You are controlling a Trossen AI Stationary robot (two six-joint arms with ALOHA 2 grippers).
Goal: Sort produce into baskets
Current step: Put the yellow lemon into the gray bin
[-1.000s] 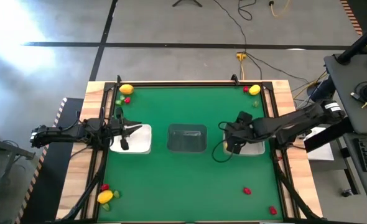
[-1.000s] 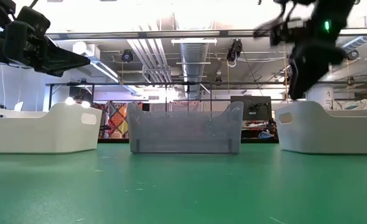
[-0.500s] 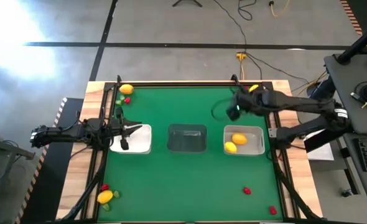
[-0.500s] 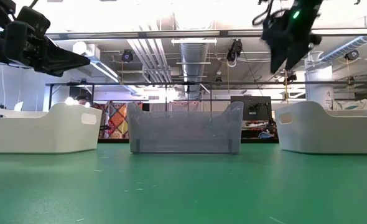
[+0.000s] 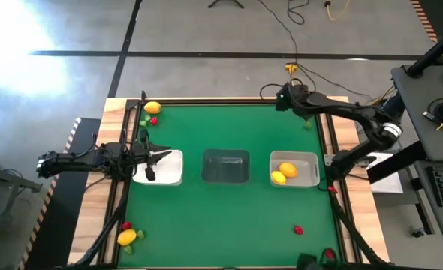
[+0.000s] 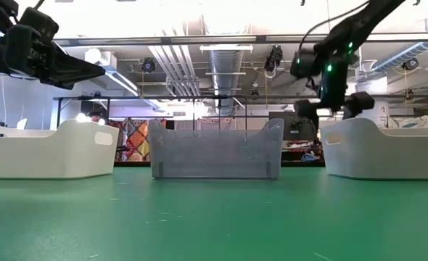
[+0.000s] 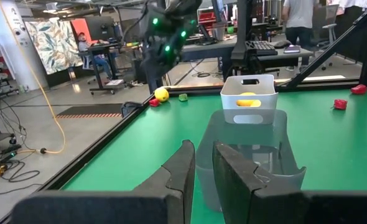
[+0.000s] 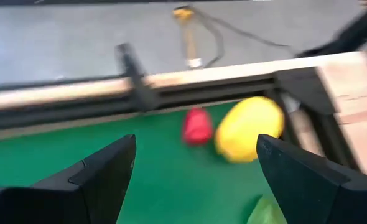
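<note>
Green felt-like matting covered the table [image 5: 229, 217], framed by pale wooden boards and black rails. No brand, label or readable writing showed on anything.

Three small rounded-corner baskets stood in a row across the middle: a white basket [image 5: 169, 169], a dark see-through basket [image 5: 226, 166] with finely ribbed walls, and a pale grey-white basket [image 5: 294, 171] of smooth matte plastic. Two glossy, egg-shaped yellow lemons [image 5: 284, 172] lay in the pale one.

The right jaws [image 5: 290, 98] hung at the table's far right corner, spread wide and holding nothing. Straight ahead of them, between the two dark fingers in the right wrist view, lay a yellow lemon [image 8: 249, 128] with a small red piece [image 8: 198, 126] just beside it on the mat, and a green bit [image 8: 269, 211] nearer the jaws, close to one finger.

The left jaws [image 5: 154, 157] were pressed together, empty, hovering above the white basket. Ahead of them the dark basket came first, then the pale one beyond it.

Other produce was well apart from both jaws: a lemon with red and green bits [image 5: 150, 112] at the far left corner, another such cluster [image 5: 128, 235] at the near left corner, and two red pieces [image 5: 299, 229] toward the near right.
</note>
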